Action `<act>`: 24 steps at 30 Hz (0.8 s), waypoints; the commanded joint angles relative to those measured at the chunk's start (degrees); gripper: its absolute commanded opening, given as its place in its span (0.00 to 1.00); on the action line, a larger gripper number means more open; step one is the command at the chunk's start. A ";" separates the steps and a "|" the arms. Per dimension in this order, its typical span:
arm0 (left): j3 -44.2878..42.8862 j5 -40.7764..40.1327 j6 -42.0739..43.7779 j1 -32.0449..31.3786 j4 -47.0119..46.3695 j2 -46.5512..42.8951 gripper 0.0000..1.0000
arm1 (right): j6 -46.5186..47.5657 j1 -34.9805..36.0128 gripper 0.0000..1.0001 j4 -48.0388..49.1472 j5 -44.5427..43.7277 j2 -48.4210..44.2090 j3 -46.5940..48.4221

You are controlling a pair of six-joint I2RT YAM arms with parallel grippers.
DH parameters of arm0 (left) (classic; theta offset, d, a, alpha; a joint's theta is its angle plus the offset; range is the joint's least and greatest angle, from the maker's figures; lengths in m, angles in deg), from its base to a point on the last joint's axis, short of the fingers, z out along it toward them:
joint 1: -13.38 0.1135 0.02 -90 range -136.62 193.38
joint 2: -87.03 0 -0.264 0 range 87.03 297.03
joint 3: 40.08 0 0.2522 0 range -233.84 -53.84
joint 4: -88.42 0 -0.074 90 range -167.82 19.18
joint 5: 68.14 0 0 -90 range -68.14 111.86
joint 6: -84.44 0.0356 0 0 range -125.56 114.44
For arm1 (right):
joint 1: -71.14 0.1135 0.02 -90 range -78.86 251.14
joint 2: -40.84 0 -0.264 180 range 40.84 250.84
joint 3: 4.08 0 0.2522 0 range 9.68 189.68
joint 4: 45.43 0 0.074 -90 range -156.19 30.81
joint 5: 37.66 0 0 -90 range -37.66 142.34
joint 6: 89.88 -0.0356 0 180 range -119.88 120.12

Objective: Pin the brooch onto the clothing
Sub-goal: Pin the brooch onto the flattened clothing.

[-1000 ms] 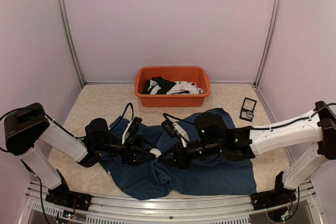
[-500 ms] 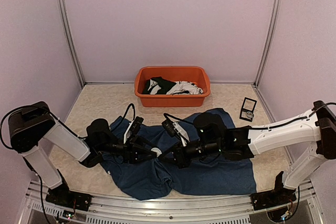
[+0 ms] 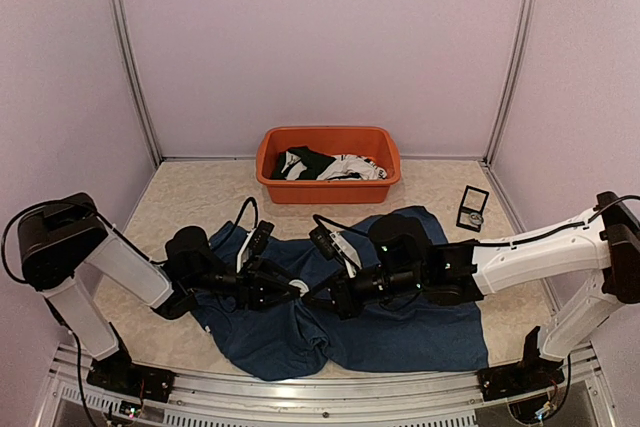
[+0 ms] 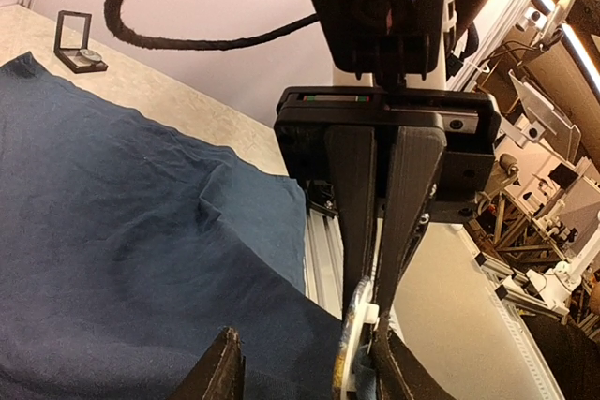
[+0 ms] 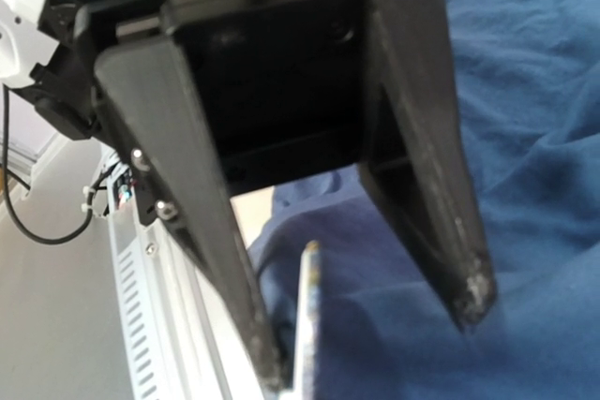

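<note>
The navy clothing (image 3: 420, 332) lies rumpled across the table in front of both arms, and shows in the left wrist view (image 4: 141, 213) and the right wrist view (image 5: 525, 138). The brooch (image 3: 298, 288) is a round white disc, seen edge-on (image 4: 349, 344) (image 5: 307, 325) just above the fabric. My right gripper (image 3: 318, 297) (image 4: 375, 295) is shut on the brooch's back. My left gripper (image 3: 283, 289) (image 4: 305, 348) (image 5: 367, 336) faces it, open. The disc stands between its fingers, close to one finger and well apart from the other.
An orange tub (image 3: 330, 190) with black and white garments stands at the back centre. A small open black case (image 3: 472, 208) (image 4: 77, 44) lies at the back right. The metal rail (image 3: 300, 387) runs along the near edge, just beyond the shirt's hem.
My left gripper has slid a little toward the right one and its jaws have narrowed around the brooch. The right gripper has stayed shut on the brooch in place.
</note>
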 commanded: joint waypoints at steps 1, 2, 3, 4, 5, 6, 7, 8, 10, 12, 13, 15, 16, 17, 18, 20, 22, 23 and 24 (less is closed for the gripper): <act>-1.23 -4.63 -1.03 0.60 0.01 1.75 0.42 | 0.18 0.56 0.00 3.44 3.84 0.30 -0.12; -1.27 -4.62 -1.13 0.58 -0.08 1.87 0.42 | 0.18 0.60 0.00 3.50 3.93 0.22 -0.18; -1.19 -5.01 -1.27 0.55 -0.14 1.96 0.42 | 0.18 0.56 0.00 3.59 3.91 0.13 -0.21; -1.22 -5.18 -1.44 0.56 -0.26 1.97 0.42 | 0.18 0.60 0.00 3.61 3.88 0.08 -0.28; -1.22 -5.20 -1.57 0.56 -0.51 2.09 0.42 | 0.23 0.59 0.00 3.70 3.93 0.04 -0.37; -1.12 -5.29 -1.67 0.56 -0.77 2.14 0.42 | 0.25 0.64 0.00 3.64 3.89 0.06 -0.43; -1.12 -5.37 -1.82 0.62 -1.03 2.28 0.43 | 0.26 0.61 0.00 3.62 3.91 0.04 -0.40; -0.97 -5.35 -2.00 0.57 -1.71 2.36 0.44 | 0.26 0.61 0.00 3.68 3.93 0.08 -0.39; -0.73 -5.71 -2.35 0.65 -2.50 2.59 0.46 | 0.40 0.62 0.00 3.70 4.06 -0.04 -0.31; -0.65 -5.95 -2.47 0.78 -2.64 2.67 0.46 | 0.55 0.60 0.00 3.55 3.96 -0.14 -0.24; -0.62 -6.00 -2.59 0.87 -2.68 2.67 0.46 | 0.54 0.59 0.00 3.49 3.91 -0.13 -0.22; -0.45 -6.10 -2.73 0.91 -3.10 2.60 0.46 | 0.62 0.61 0.00 3.44 3.95 -0.10 -0.13; -0.40 -6.23 -2.88 0.98 -3.20 2.59 0.46 | 0.63 0.61 0.00 3.45 3.96 -0.06 -0.13; -0.36 -6.28 -2.91 1.00 -3.29 2.65 0.46 | 0.58 0.62 0.00 3.37 4.01 0.01 -0.05; -0.43 -6.15 -2.91 1.00 -3.31 2.73 0.45 | 0.54 0.62 0.00 3.31 3.98 0.04 0.08; -0.50 -6.22 -3.08 1.04 -3.32 2.84 0.44 | 0.54 0.61 0.00 3.14 3.97 0.06 0.34; -0.60 -6.22 -3.22 1.00 -3.32 3.01 0.42 | 0.53 0.61 0.00 2.88 4.04 0.03 0.63; -0.61 -6.15 -3.32 1.00 -3.32 3.02 0.41 | 0.56 0.61 0.00 2.76 4.07 0.11 0.85; -0.66 -6.17 -3.35 1.00 -3.32 3.09 0.39 | 0.58 0.60 0.00 2.55 4.06 0.19 0.98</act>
